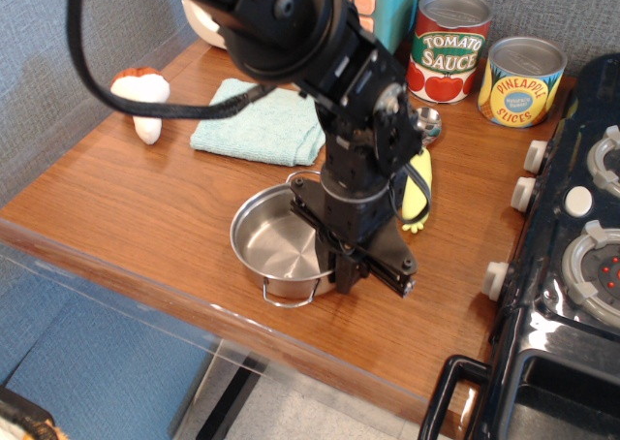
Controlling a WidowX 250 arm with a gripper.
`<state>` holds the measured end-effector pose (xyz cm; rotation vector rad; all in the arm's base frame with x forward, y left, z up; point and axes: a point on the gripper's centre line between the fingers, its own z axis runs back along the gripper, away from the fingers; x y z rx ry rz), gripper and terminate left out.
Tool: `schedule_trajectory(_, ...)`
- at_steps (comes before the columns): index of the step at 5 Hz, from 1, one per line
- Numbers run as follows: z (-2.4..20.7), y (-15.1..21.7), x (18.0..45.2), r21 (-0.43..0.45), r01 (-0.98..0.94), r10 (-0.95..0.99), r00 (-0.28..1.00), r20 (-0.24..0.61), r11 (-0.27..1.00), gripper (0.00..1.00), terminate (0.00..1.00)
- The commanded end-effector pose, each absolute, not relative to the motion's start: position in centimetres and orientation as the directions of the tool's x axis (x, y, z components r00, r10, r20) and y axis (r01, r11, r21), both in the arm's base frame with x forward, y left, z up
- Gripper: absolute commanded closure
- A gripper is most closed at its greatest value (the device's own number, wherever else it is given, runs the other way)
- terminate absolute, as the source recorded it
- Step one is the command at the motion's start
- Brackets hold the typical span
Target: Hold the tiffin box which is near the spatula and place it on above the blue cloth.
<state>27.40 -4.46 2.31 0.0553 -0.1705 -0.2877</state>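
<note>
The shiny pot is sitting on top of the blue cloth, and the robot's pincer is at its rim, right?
Not quite. The shiny pot is not on the blue cloth; it is over the bare wooden table, nearer the front edge, apart from the cloth. The observation.image view shows this. The pincer is indeed at its rim, on the right side.

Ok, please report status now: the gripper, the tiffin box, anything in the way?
Gripper clamped on tiffin box right rim. Box short of blue cloth. Path looks open; spatula lies right.
</note>
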Motion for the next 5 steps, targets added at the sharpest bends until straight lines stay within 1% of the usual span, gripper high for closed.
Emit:
schedule_trajectory(1,10.5,-1.1,29.8,0.044,0.233,-0.236,0.930,0.281,0.972,1.00,0.00)
schedule_trajectory(2,12.7,0.8,33.4,0.023,0.149,-0.149,0.943,0.296,0.989,1.00,0.00)
schedule_trajectory(3,10.8,4.1,37.4,0.030,0.045,-0.051,0.964,0.260,0.999,1.00,0.00)
schedule_trajectory(4,8.1,6.9,39.8,0.045,-0.022,0.011,0.976,0.219,0.999,1.00,0.00)
schedule_trajectory(5,6.3,8.5,40.6,0.077,-0.050,0.035,0.982,0.183,0.996,1.00,0.00)
